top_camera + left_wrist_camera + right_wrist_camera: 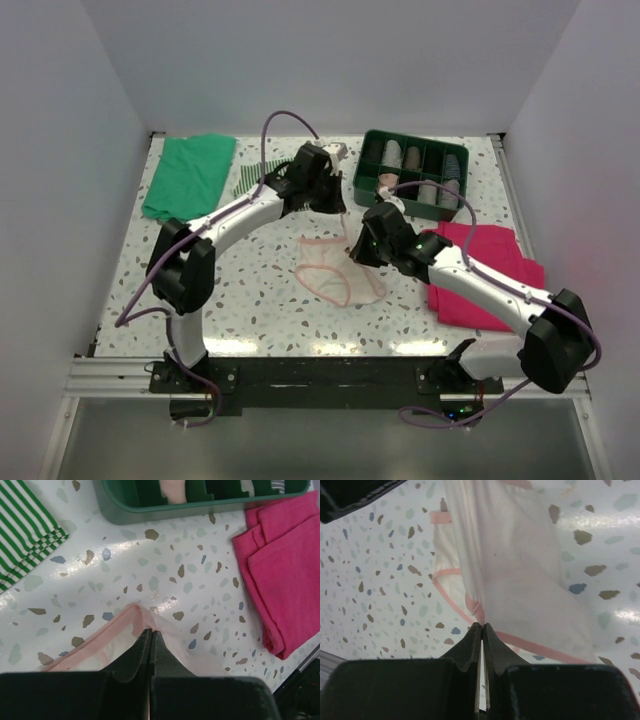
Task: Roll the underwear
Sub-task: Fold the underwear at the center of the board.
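The left hand (151, 631) has its fingers pressed together, pinching a peak of the darker pink edging of the underwear (335, 270). From that pinch the pale fabric falls away to both sides of the fingertips, toward the wrist. The right hand (482, 626) is likewise pressed together, pinching the underwear at a pink seam; the thin fabric spreads ahead of its fingertips and to their right. In the top view the two hands sit close together, and the underwear lies mostly spread on the speckled tabletop (250, 290) just beside them. Ahead of the left hand stands a green tray (150, 512). A folded magenta cloth (285, 565) lies to that hand's right, clear of the underwear. A green-and-white striped cloth (25, 535) lies ahead and to its left.
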`<state>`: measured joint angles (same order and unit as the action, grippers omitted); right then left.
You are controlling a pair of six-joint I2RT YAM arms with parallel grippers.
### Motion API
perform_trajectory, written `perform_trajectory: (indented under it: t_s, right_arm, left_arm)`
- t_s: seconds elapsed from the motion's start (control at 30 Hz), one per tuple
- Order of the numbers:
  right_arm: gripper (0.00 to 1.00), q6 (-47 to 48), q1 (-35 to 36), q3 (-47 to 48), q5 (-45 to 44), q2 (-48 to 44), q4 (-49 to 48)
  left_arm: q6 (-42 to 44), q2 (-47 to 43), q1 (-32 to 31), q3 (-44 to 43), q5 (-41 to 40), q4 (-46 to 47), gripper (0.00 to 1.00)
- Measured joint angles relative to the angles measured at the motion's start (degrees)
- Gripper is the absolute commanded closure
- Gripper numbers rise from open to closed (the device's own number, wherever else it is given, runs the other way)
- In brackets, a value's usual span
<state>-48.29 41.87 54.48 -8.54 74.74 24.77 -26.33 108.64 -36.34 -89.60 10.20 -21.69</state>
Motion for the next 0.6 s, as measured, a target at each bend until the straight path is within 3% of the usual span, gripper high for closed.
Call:
perform_trajectory:
  t_s: [0.33, 0.6]
  right_arm:
    - [0.97, -0.1, 6.3, 9.8, 1.0, 13.9, -3.3]
    - [0.97, 0.0, 7.1, 11.9, 2.3, 20.9, -3.5]
  left_arm:
    - [2.0, -0.9, 7.5, 9.0, 4.1, 2.6, 0.98]
    - [2.2, -1.9, 9.0, 13.4, 4.2, 5.2, 0.99]
